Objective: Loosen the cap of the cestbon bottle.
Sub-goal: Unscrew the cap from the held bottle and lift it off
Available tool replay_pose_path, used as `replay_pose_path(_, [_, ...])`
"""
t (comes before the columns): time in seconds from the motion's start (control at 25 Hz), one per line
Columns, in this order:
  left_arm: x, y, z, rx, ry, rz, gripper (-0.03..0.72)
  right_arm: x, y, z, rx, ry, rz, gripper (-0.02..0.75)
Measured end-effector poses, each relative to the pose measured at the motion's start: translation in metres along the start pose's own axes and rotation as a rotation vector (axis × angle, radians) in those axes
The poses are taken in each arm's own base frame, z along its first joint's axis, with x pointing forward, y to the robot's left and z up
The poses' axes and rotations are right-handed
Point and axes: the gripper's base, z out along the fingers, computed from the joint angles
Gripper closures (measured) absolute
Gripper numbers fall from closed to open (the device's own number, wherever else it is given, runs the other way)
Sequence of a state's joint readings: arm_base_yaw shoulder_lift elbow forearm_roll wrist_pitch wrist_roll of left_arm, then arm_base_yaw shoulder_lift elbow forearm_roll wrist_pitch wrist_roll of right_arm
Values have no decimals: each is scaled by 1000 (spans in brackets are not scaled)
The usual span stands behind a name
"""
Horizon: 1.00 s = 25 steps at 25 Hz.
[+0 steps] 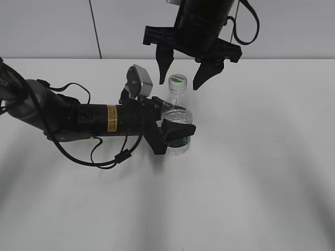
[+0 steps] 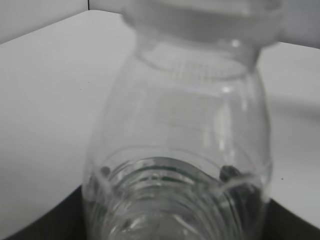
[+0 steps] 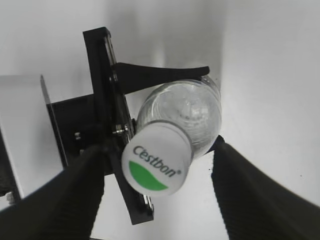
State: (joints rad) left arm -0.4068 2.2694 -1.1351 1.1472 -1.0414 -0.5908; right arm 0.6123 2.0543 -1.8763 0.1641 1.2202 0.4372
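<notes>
1. Plain white counter (image 1: 251, 198) filled the scene, backed by a pale wall at the far side.
2. The cestbon bottle (image 1: 177, 123) was seen standing upright near the middle of the counter, its ribbed clear body and dark green label band low down.
3. The left hand (image 1: 175, 123) was brought in from the left, lying low along the counter, and was closed on the bottle's body around the label band, one finger on the near side and one on the far side; the bottle was judged to be braced by it.
4. The cap (image 1: 178, 79) was seen seated on the neck, white with a green leaf mark, and appeared fully screwed on.
5. The right hand (image 1: 185, 78) was held above the bottle, pointing down, spread wide, with one finger to the left of the cap and one to the right, level with it; no contact with the cap could be seen.
6. In the right wrist view the cap (image 3: 157, 164) was shown between the two dark fingers (image 3: 250, 195), with clear gaps on both sides.
7. Steadying the bottle was judged done; closing on the cap and turning it were judged still to come.
</notes>
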Motion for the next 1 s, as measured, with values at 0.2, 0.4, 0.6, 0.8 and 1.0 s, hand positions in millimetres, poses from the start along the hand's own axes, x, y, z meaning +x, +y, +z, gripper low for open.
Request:
replay_pose_path(0.2, [0, 0, 0, 2, 1, 1, 291, 0, 0, 4, 4, 7, 3, 222])
replay_pose_path(0.4, [0, 0, 0, 2, 1, 2, 291, -1, -1, 4, 11, 4, 1, 323])
replay_pose_path(0.6, [0, 0, 0, 2, 1, 2, 293, -1, -1, 4, 15, 1, -1, 423])
replay_pose_path(0.8, [0, 0, 0, 4, 1, 4, 294, -1, -1, 4, 17, 1, -30, 427])
replay_pose_path(1.0, [0, 0, 0, 4, 1, 4, 294, -1, -1, 4, 19, 2, -203, 428])
